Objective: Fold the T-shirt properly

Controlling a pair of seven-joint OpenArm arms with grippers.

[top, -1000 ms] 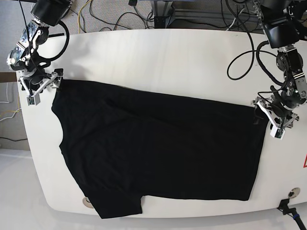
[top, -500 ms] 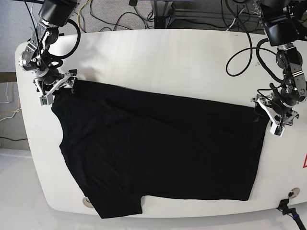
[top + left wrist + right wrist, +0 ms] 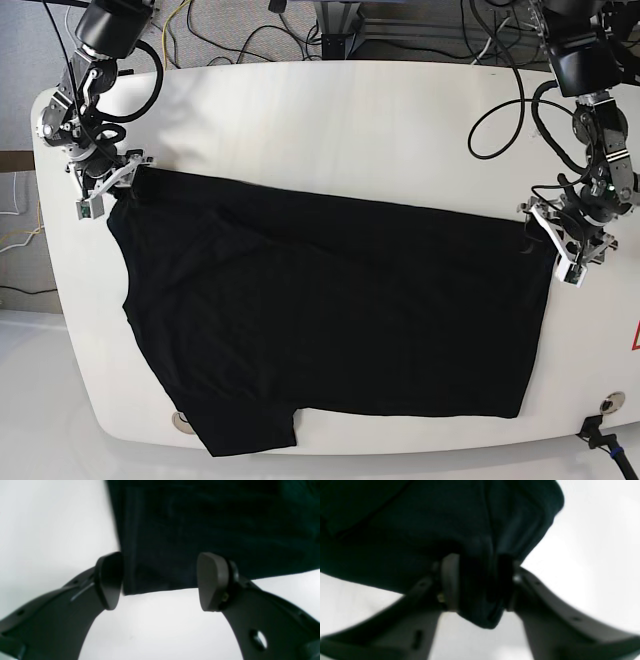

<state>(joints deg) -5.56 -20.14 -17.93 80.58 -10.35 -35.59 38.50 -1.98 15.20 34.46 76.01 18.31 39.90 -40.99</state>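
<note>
Base view, L to R: right hand (image 3: 105, 185) clenched on a bunched corner of the T-shirt (image 3: 330, 320), which lies flat across the white surface (image 3: 340, 120). Thin, limp, matte black fabric; prob light, sags, best gripped at corners/hem. Left hand (image 3: 562, 240) spread wide, straddling the hem corner, not gripping.

Bunched T-shirt (image 3: 480, 555) fabric hides the right pincer (image 3: 480, 585) pads' inner faces.
</note>
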